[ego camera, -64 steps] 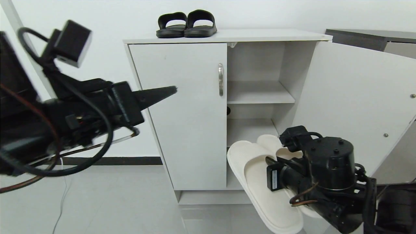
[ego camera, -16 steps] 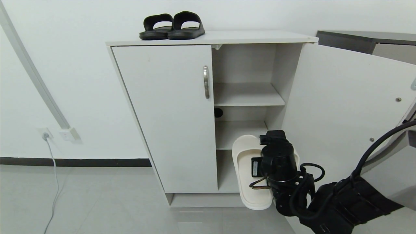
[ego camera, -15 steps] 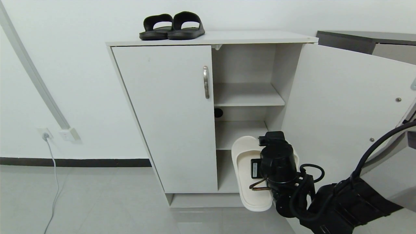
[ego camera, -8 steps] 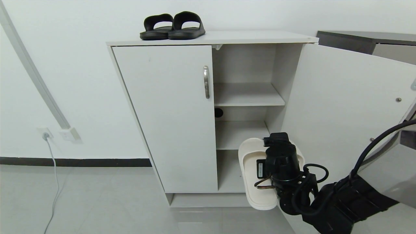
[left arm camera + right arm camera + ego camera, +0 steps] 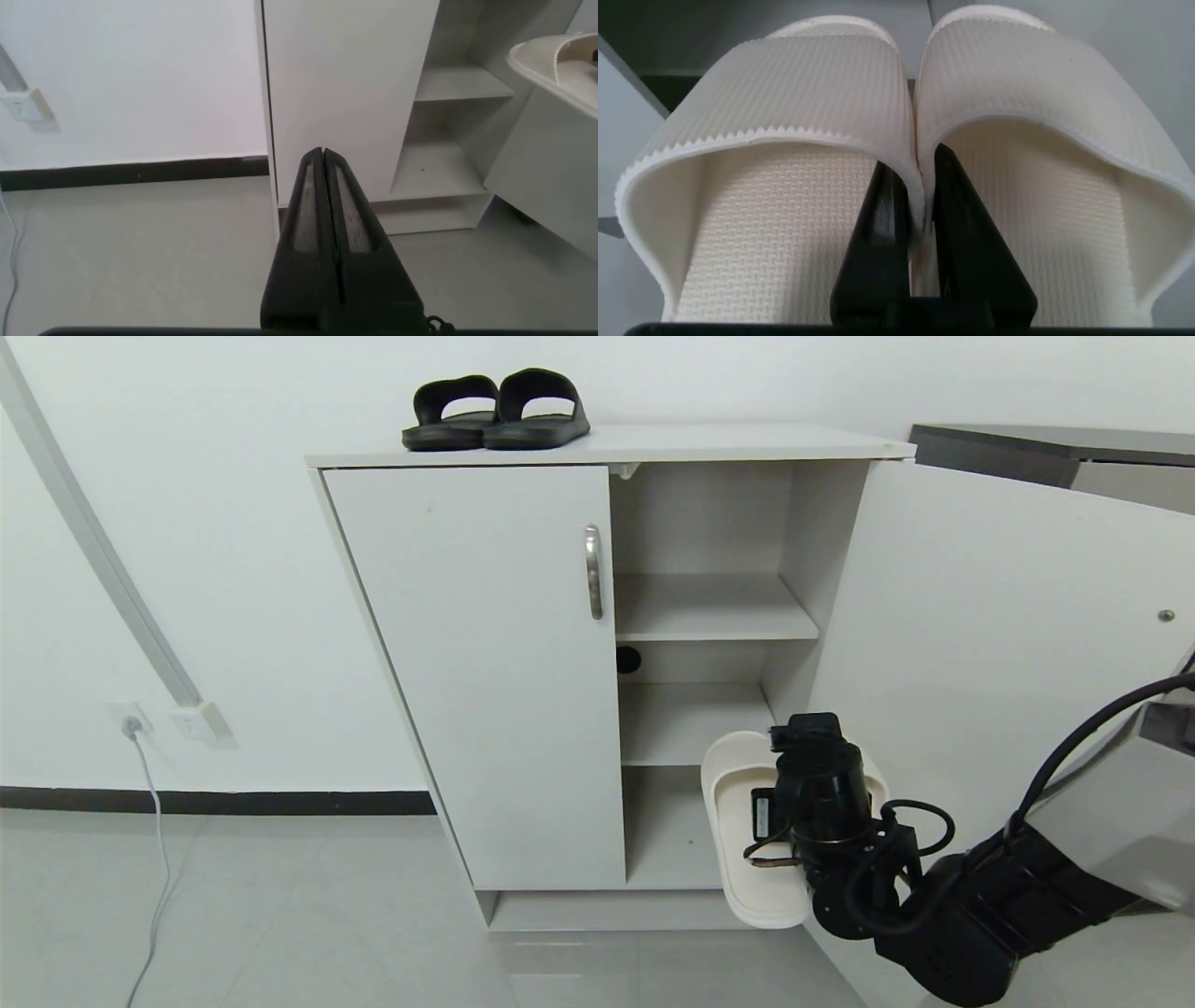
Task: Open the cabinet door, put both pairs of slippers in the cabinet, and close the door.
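The white cabinet (image 5: 485, 663) has its right door (image 5: 990, 644) swung open and its left door shut. A black pair of slippers (image 5: 497, 411) sits on the cabinet top. My right gripper (image 5: 920, 219) is shut on the white pair of slippers (image 5: 906, 140), pinching the two inner straps together. In the head view that white pair (image 5: 747, 821) hangs before the lower part of the open compartment, toes toward the shelves. My left gripper (image 5: 322, 187) is shut and holds nothing, low in front of the cabinet (image 5: 350, 84).
Inside the open half are an upper shelf (image 5: 709, 607), a middle shelf (image 5: 691, 719) and a bottom compartment floor (image 5: 663, 840). A grey cabinet (image 5: 1055, 453) stands behind the open door. A wall socket with a cable (image 5: 131, 723) is on the left. Grey tiled floor (image 5: 280, 915) lies in front.
Over the last second my right arm has carried the white slippers a little to the right, toward the open door. The left arm, in the head view 4.3 s ago, has since left it.
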Controlling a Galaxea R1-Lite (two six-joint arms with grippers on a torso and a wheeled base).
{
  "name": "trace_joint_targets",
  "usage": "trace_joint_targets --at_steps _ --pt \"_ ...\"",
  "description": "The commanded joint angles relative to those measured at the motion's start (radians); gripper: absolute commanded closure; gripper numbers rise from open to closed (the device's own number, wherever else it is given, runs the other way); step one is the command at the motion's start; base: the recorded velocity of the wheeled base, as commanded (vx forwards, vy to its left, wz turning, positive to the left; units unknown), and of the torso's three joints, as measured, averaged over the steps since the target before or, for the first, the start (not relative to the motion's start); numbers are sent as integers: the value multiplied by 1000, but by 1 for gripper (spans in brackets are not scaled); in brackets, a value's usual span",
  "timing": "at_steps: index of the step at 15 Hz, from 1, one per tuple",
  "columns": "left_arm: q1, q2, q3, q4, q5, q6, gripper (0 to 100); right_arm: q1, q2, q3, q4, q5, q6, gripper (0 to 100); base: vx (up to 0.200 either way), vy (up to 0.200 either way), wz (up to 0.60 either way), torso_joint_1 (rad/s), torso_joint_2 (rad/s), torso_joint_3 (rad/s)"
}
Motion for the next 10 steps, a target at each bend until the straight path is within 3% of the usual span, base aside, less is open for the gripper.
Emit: trace_joint_targets --at_steps 1,7,10 --pt "0 2 0 1 0 0 100 -4 1 0 0 0 0 100 0 0 0 0 0 0" --pt "0 2 0 -1 0 0 100 -3 1 0 -4 1 2 100 0 0 0 0 0 0" --pt "0 2 0 -1 0 0 100 57 7 -8 -28 73 9 100 0 0 0 0 0 0"
